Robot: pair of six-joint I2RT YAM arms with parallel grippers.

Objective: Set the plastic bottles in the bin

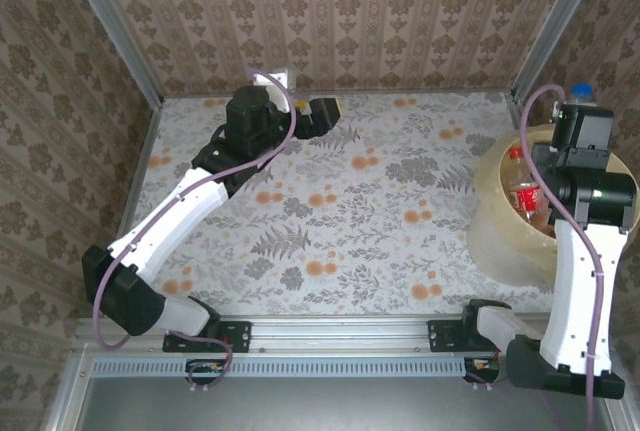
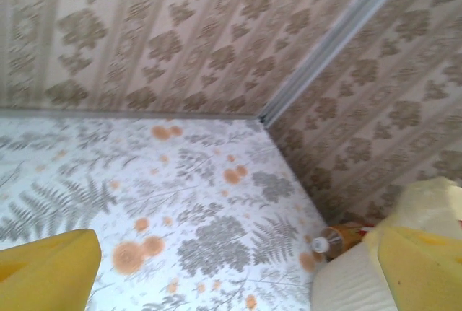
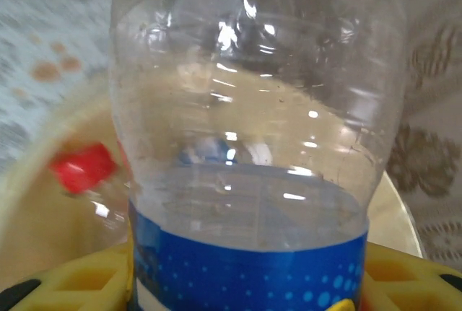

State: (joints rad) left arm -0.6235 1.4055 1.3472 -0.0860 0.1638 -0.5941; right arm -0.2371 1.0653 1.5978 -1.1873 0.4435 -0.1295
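Right hand (image 3: pixel 249 289) is clenching a clear blue-labelled bottle (image 3: pixel 253 109) around its label, hanging over the bin (image 1: pixel 490 241), where a red-labelled bottle (image 1: pixel 523 191) is lying. It seems to be sitting near the far rim, so letting go here is risking a bounce out onto the surface (image 1: pixel 380 211). Left hand (image 1: pixel 328 109) is gaping empty, well apart by the far wall.

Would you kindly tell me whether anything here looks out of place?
One stray bottle seems to lie on its side on the table near the right wall, beside the bin rather than inside it. Nothing else stands out.
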